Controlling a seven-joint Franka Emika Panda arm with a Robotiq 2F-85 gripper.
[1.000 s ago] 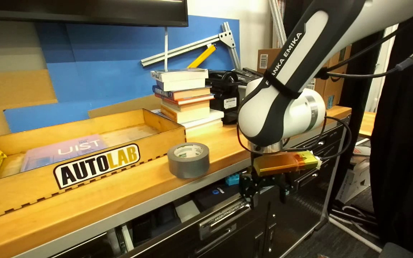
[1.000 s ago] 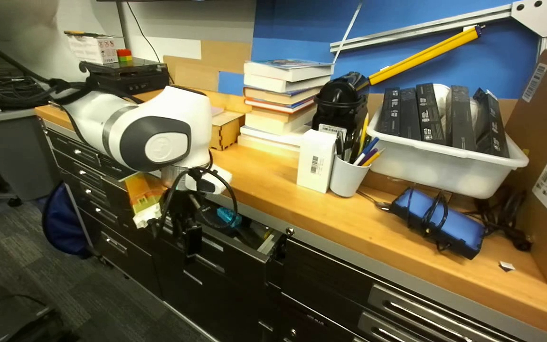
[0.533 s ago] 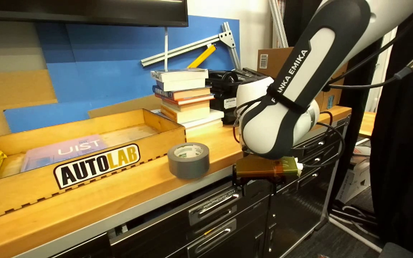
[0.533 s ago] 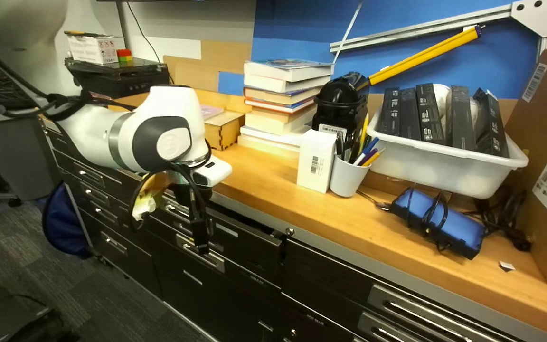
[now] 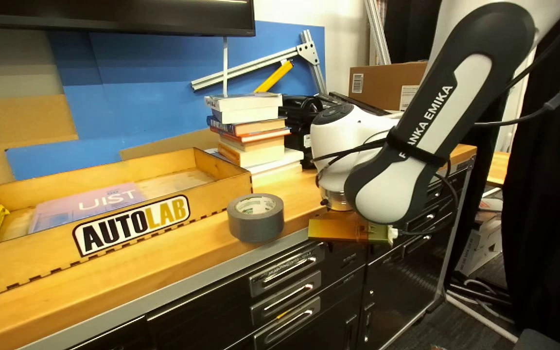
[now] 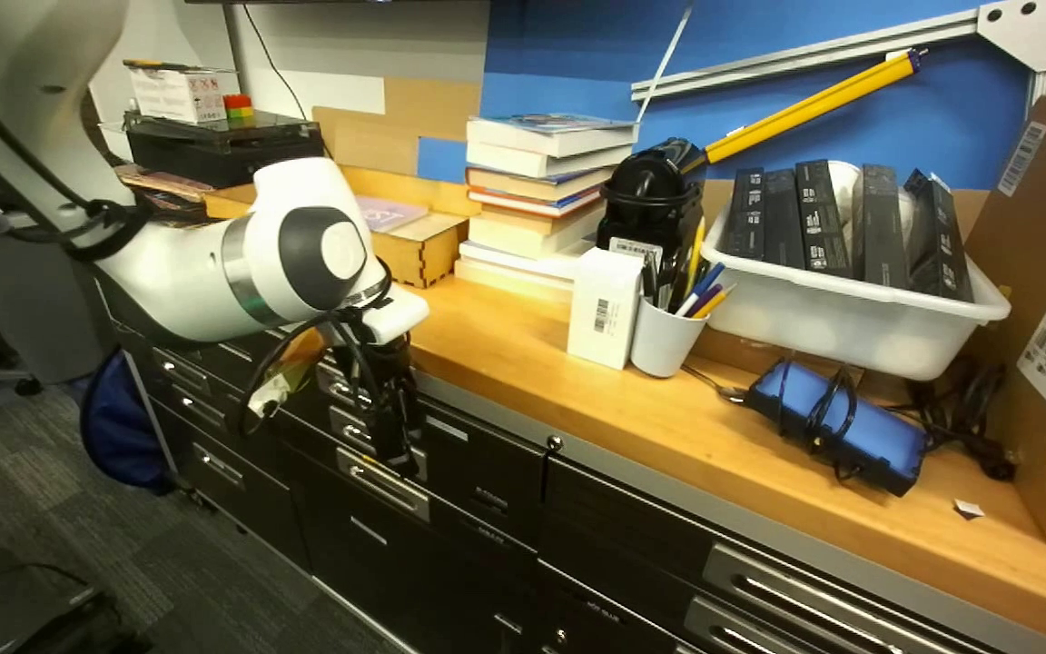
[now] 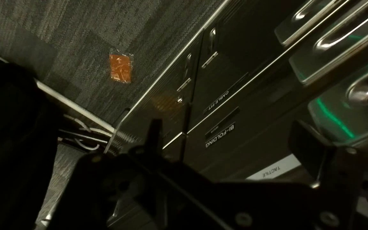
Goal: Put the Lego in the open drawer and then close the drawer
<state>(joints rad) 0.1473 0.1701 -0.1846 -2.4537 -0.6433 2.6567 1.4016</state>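
Note:
The drawer (image 5: 202, 308) is the top one in the dark cabinet, and it is closed, flush under the worktop; its front shows in both exterior views (image 6: 487, 450). Its handle plate (image 5: 287, 270) faces out. The Lego is hidden in every view. My gripper (image 6: 400, 450) points down in front of the drawer fronts, below the worktop edge; I cannot tell whether it touches the drawer. In the wrist view my gripper (image 7: 228, 134) has its two fingers wide apart with nothing between them. In an exterior view it is mostly hidden below the orange-yellow wrist cover (image 5: 353, 231).
A grey tape roll (image 5: 255, 218) stands near the worktop's front edge. A wooden AUTOLAB tray (image 5: 221, 199) and a book stack (image 5: 251, 136) are behind. A pen cup (image 6: 668, 341) and a white bin (image 6: 850, 322) stand on the worktop (image 6: 505, 341). More drawer handles (image 6: 387, 481) sit below.
The drawer has gone from open to closed. The Lego, seen inside it one second ago, is now out of sight. My gripper has moved with the drawer front toward the cabinet.

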